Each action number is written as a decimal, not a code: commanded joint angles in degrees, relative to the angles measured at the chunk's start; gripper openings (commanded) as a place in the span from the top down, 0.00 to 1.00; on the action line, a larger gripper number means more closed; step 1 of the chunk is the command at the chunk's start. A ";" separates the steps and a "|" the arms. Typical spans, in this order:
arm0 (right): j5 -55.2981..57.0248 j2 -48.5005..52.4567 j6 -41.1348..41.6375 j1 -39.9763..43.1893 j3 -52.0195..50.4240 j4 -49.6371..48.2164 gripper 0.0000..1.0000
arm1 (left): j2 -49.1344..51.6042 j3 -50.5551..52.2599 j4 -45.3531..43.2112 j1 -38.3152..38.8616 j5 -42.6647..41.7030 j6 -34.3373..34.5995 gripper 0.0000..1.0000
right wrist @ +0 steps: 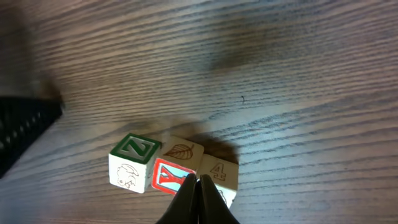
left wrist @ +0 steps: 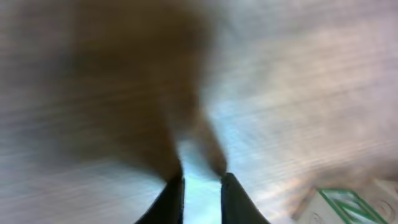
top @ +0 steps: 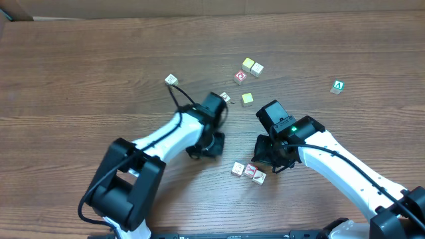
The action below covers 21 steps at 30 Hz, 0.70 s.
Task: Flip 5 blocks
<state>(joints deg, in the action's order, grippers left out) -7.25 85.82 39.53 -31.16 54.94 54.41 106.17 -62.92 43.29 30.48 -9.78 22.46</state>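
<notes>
You are holding the right end effector (right wrist: 198, 188) with its fingers closed tight together and gripping nothing. Its tip is hovering above the seam between the pale wooden cube with the red-framed Y face (right wrist: 166, 177) and the pale wooden cube printed with a 4 (right wrist: 219, 169), and it appears to be touching neither. Those two are lying in a touching row with a green-topped Z cube (right wrist: 132, 163), at about 6 o'clock on the brown wooden table (top: 80, 60).

The flipping step looks to be in hand, but you are just holding the closed tip above the cubes. The next move is calling for your left end effector to fetch another cube without scattering the row.

Your left end effector (left wrist: 202, 182) is hanging at 10 o'clock of that row, with its fingers slightly apart and empty and its view blurred. Another pale cube with a red picture (top: 240, 77) is lying toward 12 o'clock.
</notes>
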 commanded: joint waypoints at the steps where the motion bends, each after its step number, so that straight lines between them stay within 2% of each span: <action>1: 0.13 -0.57 -0.81 0.17 0.87 -0.24 0.96 | -0.55 -4.02 -0.13 -5.33 2.29 -3.34 0.62; 3: 0.09 -0.57 -1.38 0.17 1.46 0.13 0.94 | -0.55 -6.60 -0.02 -8.20 2.29 -5.03 0.55; 6: 0.09 -0.63 -1.90 0.17 2.64 1.62 0.82 | -0.55 -10.64 0.52 -11.47 2.34 -7.67 0.41; 9: 0.09 -0.63 -2.19 0.17 4.31 3.69 0.79 | -0.52 -14.67 0.57 -14.03 2.99 -9.31 0.33; 13: 0.07 -1.29 -2.95 0.17 6.60 6.03 0.74 | 0.17 -19.34 -0.13 -15.69 5.38 -9.75 0.25; 16: -0.20 -2.32 -4.02 0.17 8.35 7.19 0.65 | 2.62 -23.34 0.42 -16.24 6.51 -9.66 0.23; 21: -0.61 -4.42 -5.53 0.17 10.93 10.36 0.55 | 9.57 -30.71 4.28 -17.00 10.80 -3.69 0.17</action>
<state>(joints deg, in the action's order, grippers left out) -7.38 83.92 35.59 -31.11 63.11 63.99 110.41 -89.76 45.78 14.35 -3.09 15.03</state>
